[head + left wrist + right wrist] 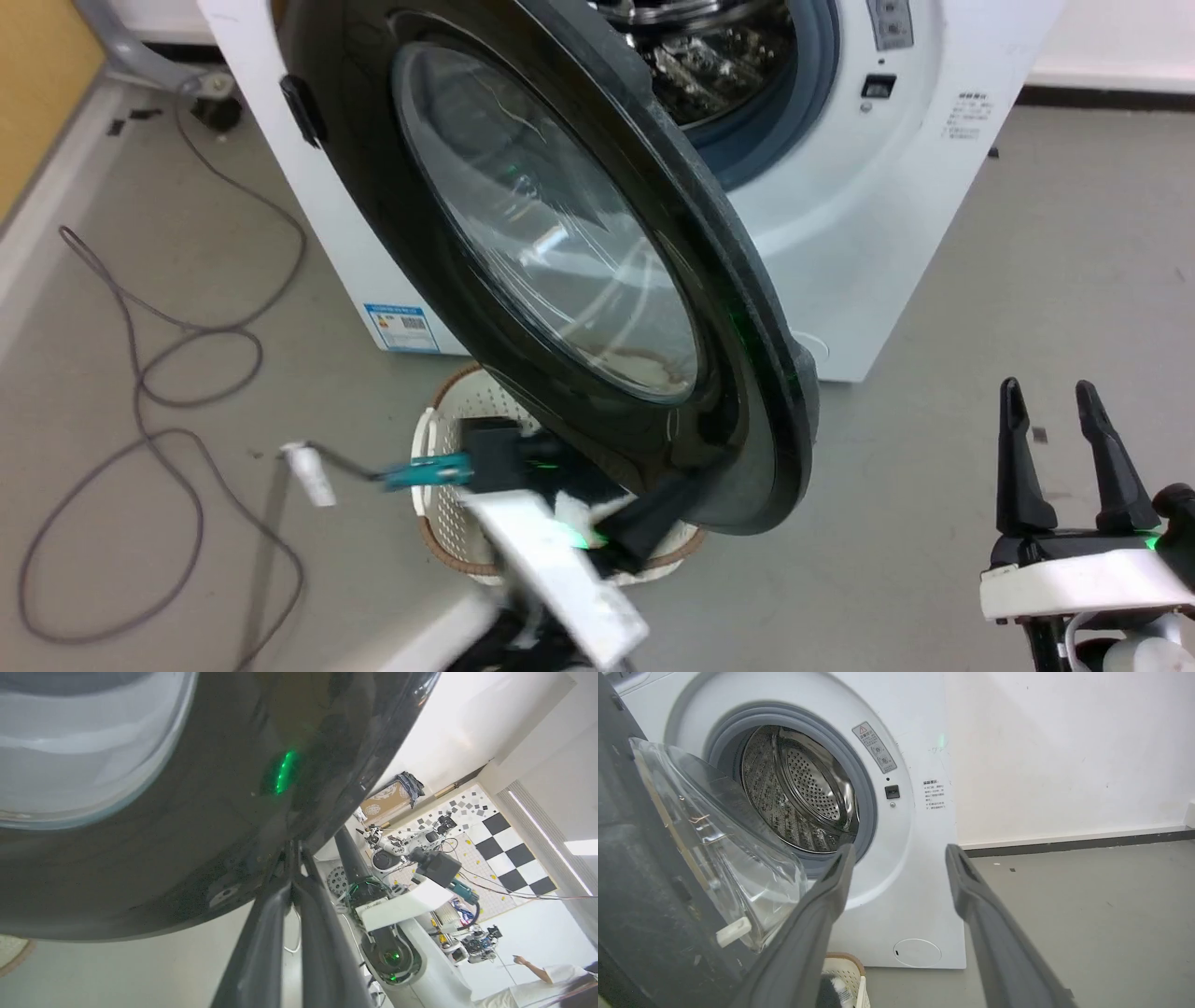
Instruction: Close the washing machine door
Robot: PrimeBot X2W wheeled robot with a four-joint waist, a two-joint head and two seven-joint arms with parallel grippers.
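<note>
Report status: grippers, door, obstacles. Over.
Left gripper shut, tips at washing machine door, lower rim. Right gripper open, apart. Door stands open. Basket beneath it.

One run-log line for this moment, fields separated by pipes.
door: open | left end effector: shut, tips at door's lower rim | right end effector: open, clear of door | drum: exposed

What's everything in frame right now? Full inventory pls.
washing machine door: 1, glossy black, glass centre, swung open
washing machine: 1, white, behind door, drum exposed
label: 1, blue, low on machine
basket: 1, cream, floor under door
cable: 1, grey, looped on floor, left
person: 1, white top, left wrist view background
left gripper: 1, dark, shut, tips at door's lower rim
right gripper: 1, dark, open, clear of door
</note>
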